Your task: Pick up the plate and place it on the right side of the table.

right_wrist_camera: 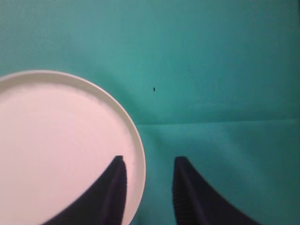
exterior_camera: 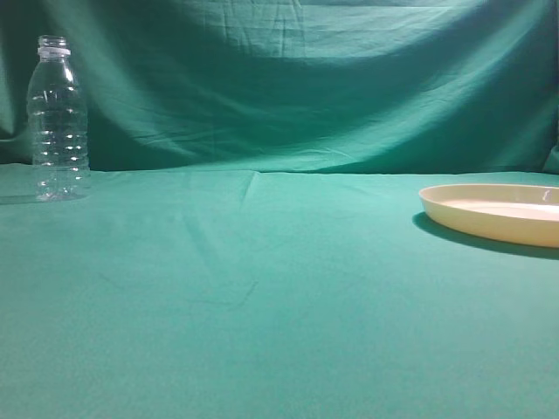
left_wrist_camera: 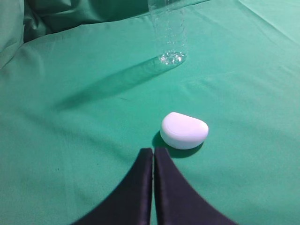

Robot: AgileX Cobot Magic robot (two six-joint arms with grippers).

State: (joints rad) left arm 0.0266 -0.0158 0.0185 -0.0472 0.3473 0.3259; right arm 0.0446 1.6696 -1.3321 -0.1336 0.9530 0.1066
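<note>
The cream-yellow plate [exterior_camera: 494,212] lies flat on the green table [exterior_camera: 262,297] at the far right, partly cut off by the frame edge. In the right wrist view the plate [right_wrist_camera: 56,150] fills the lower left. My right gripper [right_wrist_camera: 149,161] is open above the plate's right rim, one finger over the plate, the other over the cloth. My left gripper [left_wrist_camera: 153,152] is shut and empty, just short of a small white rounded object [left_wrist_camera: 184,130]. Neither gripper shows in the exterior view.
A clear plastic bottle [exterior_camera: 58,122] stands upright at the far left of the table; its base shows in the left wrist view [left_wrist_camera: 171,51]. Green cloth backdrop [exterior_camera: 297,78] hangs behind the table.
</note>
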